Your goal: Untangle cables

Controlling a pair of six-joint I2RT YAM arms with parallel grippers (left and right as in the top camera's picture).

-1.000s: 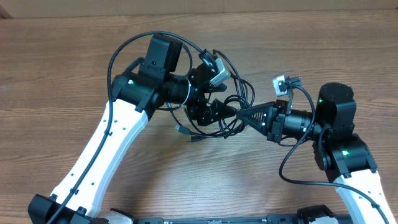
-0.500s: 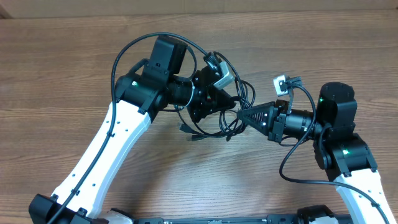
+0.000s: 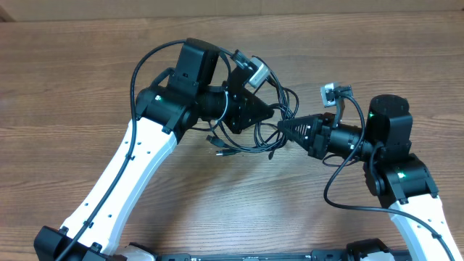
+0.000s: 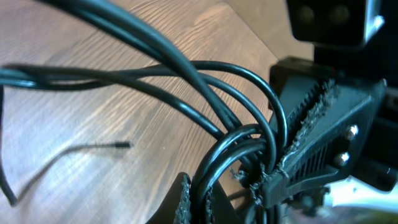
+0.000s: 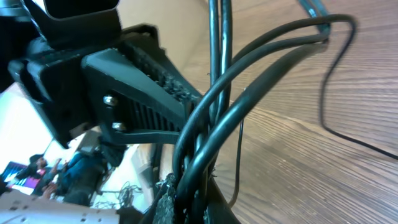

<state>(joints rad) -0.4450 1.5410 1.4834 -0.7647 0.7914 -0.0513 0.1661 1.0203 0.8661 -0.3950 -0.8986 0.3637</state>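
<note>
Both arms bend in from the lower corners; left end effector (image 3: 268, 112) and right end effector (image 3: 284, 127), clamped shut, nearly meet mid-frame.

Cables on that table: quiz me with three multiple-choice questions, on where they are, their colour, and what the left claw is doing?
1. Where are the cables? A. Between the left gripper and the right gripper. B. In a box. C. On the floor.
2. What colour are they? A. White. B. Black. C. Red.
3. The left gripper is: A. wide open. B. shut on the cables. C. out of view.
1 A: the overhead view shows them bunched between both grippers.
2 B: every strand is black.
3 B: its wrist view shows strands pinched.
</note>
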